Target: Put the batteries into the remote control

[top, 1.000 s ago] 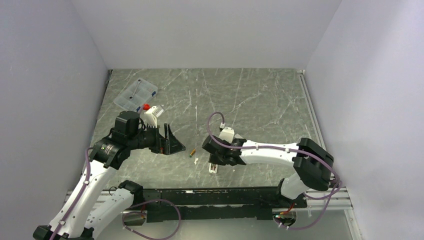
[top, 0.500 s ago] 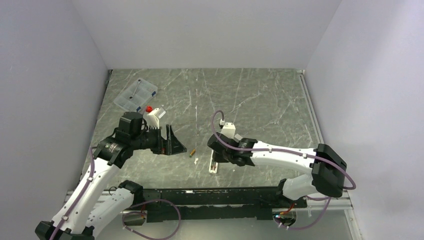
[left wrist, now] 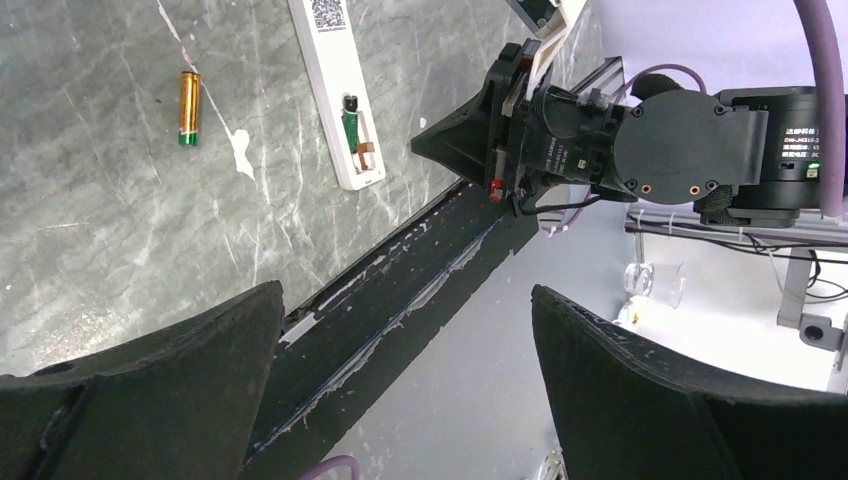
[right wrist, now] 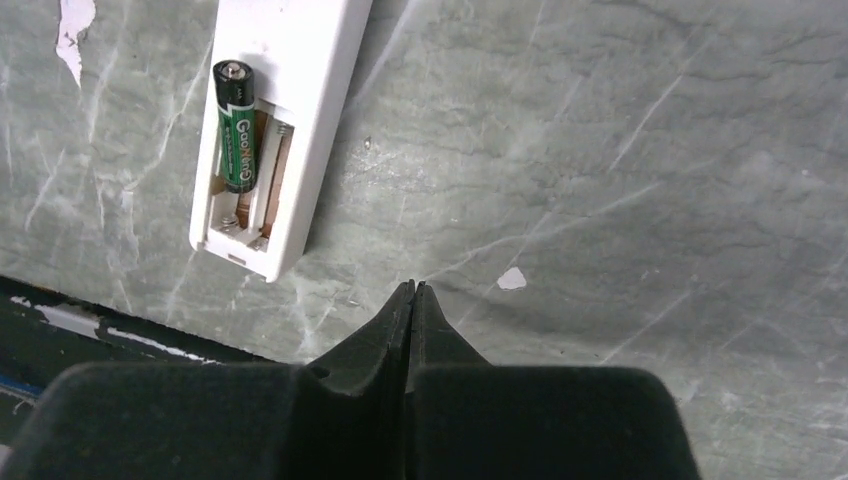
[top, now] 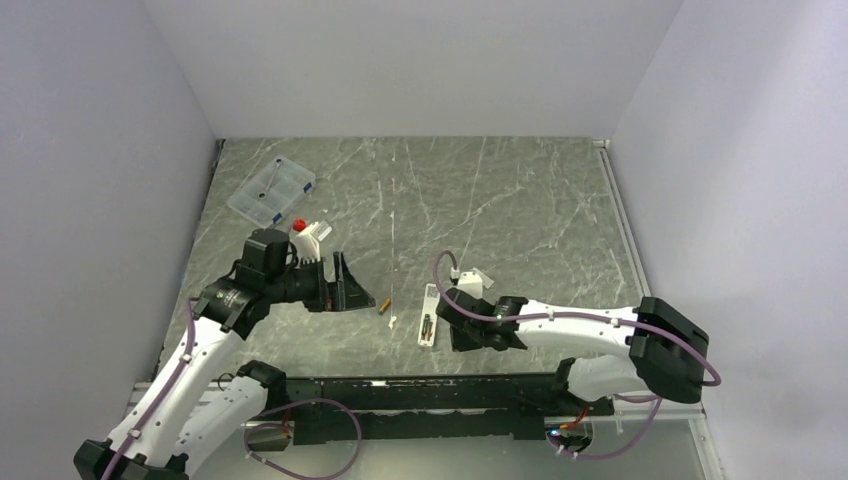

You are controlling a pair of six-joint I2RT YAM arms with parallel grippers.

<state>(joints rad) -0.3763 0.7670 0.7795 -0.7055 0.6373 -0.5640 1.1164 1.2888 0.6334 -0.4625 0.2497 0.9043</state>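
The white remote control (top: pixel 428 315) lies back up near the table's front edge, its battery bay open. The dark green battery (right wrist: pixel 236 125) sits in one slot of the remote (right wrist: pixel 290 90); the other slot is empty. The copper-orange battery (top: pixel 383 305) lies loose on the table left of the remote, and also shows in the left wrist view (left wrist: pixel 188 107) beside the remote (left wrist: pixel 335 80). My left gripper (top: pixel 348 288) is open and empty, left of the copper battery. My right gripper (right wrist: pixel 413 286) is shut and empty, just right of the remote's near end.
A clear plastic compartment box (top: pixel 270 188) stands at the back left. The black rail of the table's front edge (top: pixel 430 385) runs just below the remote and the right gripper (top: pixel 455 335). White walls close in the table on three sides.
My right gripper has drawn back off the remote toward the front right, uncovering it. My left gripper has shifted slightly toward the front.
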